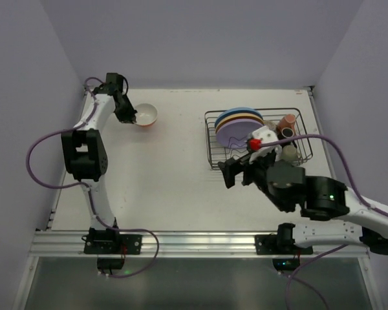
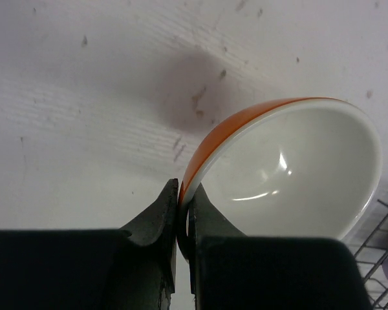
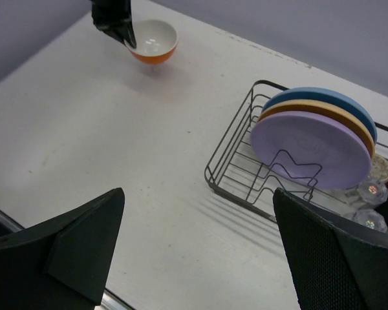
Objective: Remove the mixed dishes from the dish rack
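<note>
My left gripper is shut on the rim of the orange bowl, white inside, at the far left of the table; the rim sits pinched between the fingers in the left wrist view, and the bowl also shows in the right wrist view. The dark wire dish rack stands at the right and holds blue, tan and lilac plates upright, a brown mug and clear glasses. My right gripper is open and empty, hovering over the table just in front of the rack's near left corner.
The right arm's body covers the rack's near right part. The table's back wall runs just behind the rack and the bowl. A metal rail lines the table's near edge.
</note>
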